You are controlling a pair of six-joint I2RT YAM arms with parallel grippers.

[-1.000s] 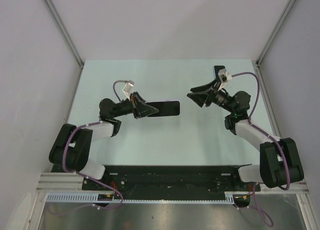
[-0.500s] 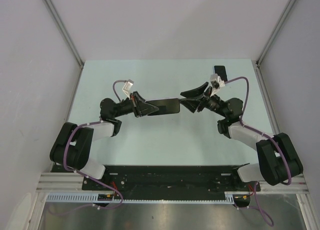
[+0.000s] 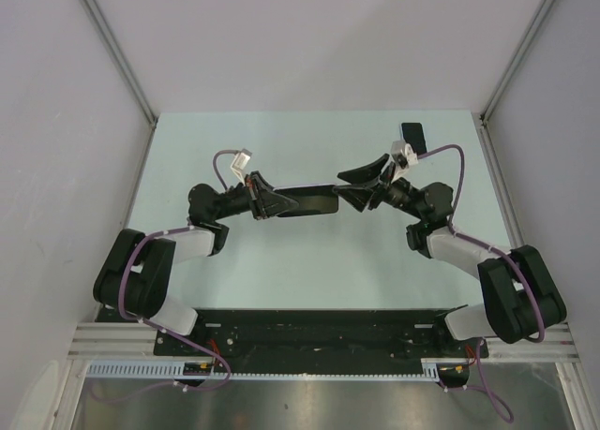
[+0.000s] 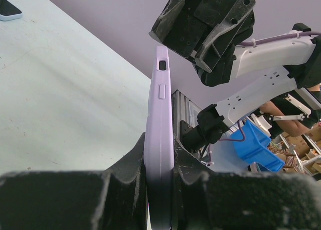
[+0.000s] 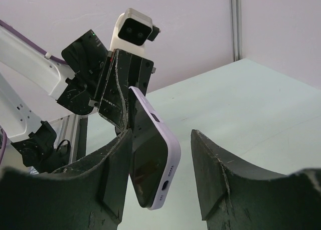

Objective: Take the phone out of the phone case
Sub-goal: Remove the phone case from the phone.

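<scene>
The phone [image 3: 309,200] sits in a lilac phone case [image 4: 159,104] and hangs in the air over the middle of the table. My left gripper [image 3: 272,203] is shut on its left end, jaws pressed on both flat faces [image 4: 159,160]. In the right wrist view the dark screen [image 5: 148,162] and the case's lilac rim [image 5: 170,145] lie between the jaws of my right gripper [image 5: 161,140]. That gripper [image 3: 352,186] is open around the phone's free end: one finger close against the screen side, a clear gap to the other.
A second dark phone [image 3: 412,133] lies flat at the back right of the pale green table [image 3: 281,261], also visible as a dark phone [image 4: 7,9] in the left wrist view. Grey walls close in both sides. A blue bin [image 4: 253,145] sits beyond the table.
My right gripper has swung left from the back right and now straddles the phone's free end. The left gripper has kept its hold, barely shifting.
</scene>
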